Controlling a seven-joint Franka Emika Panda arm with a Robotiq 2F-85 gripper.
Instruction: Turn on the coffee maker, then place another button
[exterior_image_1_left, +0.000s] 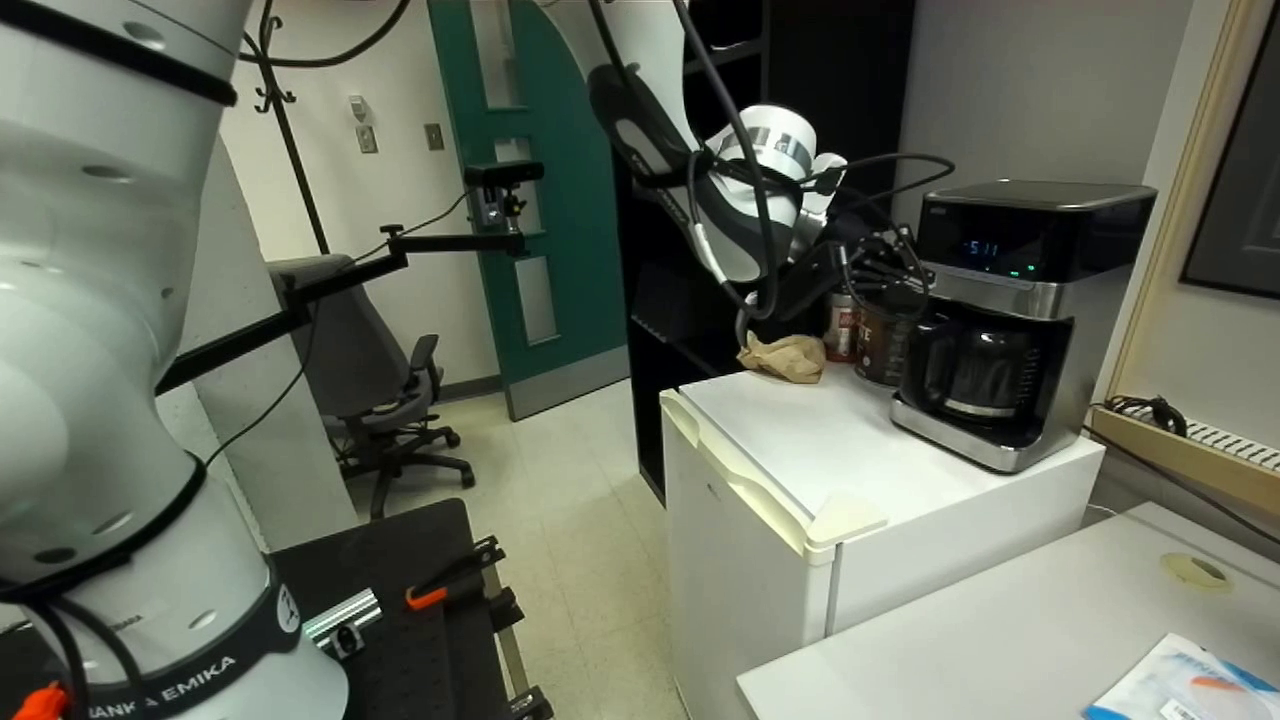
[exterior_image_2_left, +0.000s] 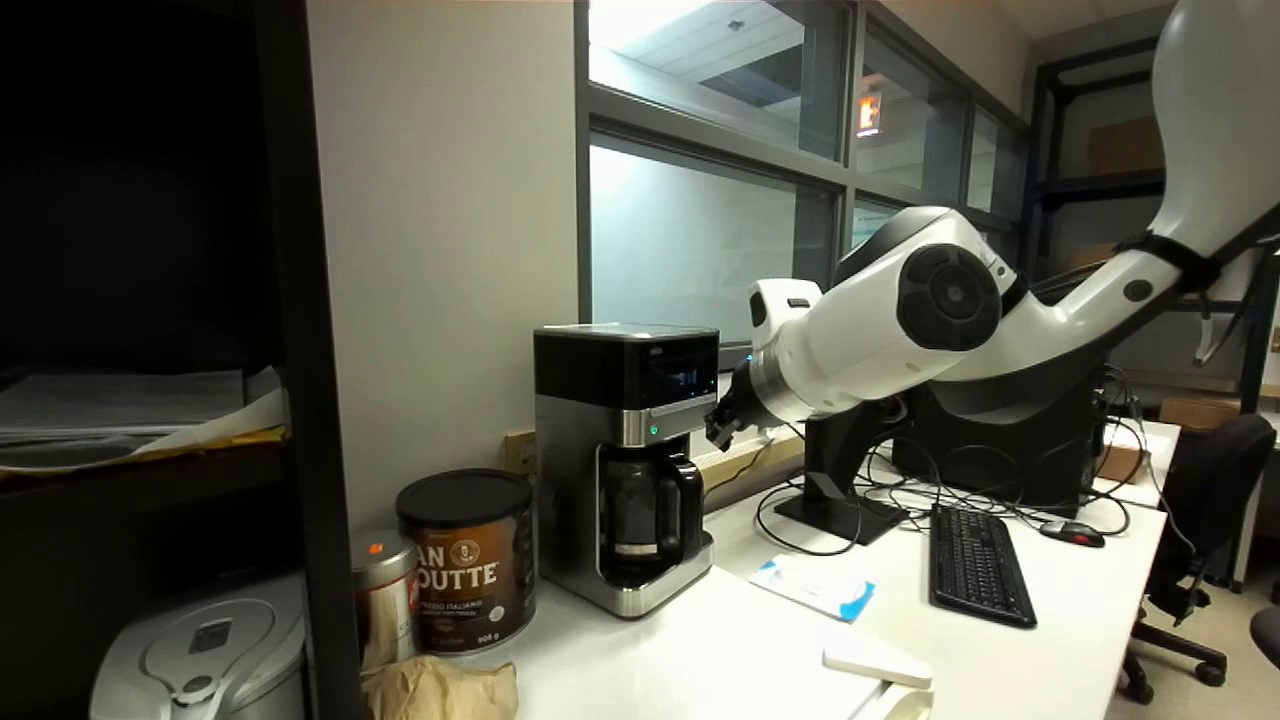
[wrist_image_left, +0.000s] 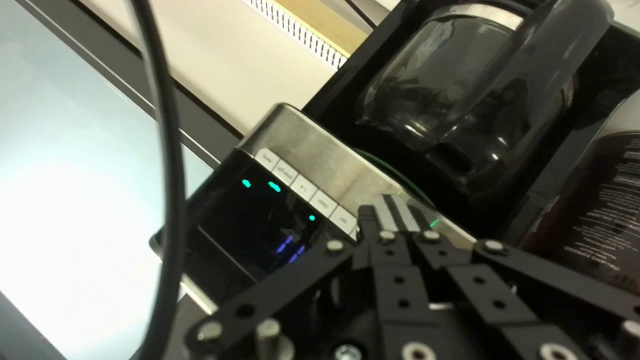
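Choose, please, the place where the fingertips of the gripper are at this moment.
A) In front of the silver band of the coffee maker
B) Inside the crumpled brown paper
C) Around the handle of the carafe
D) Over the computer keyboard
A: the wrist view shows the closed gripper in front of the silver band of the coffee maker, beside the row of buttons.

Exterior views share the coffee maker (exterior_image_2_left: 628, 430) from opposite sides, the wrist view closest.

Brown canister (exterior_image_2_left: 470, 565), crumpled paper bag (exterior_image_2_left: 440, 690), black keyboard (exterior_image_2_left: 980, 565).
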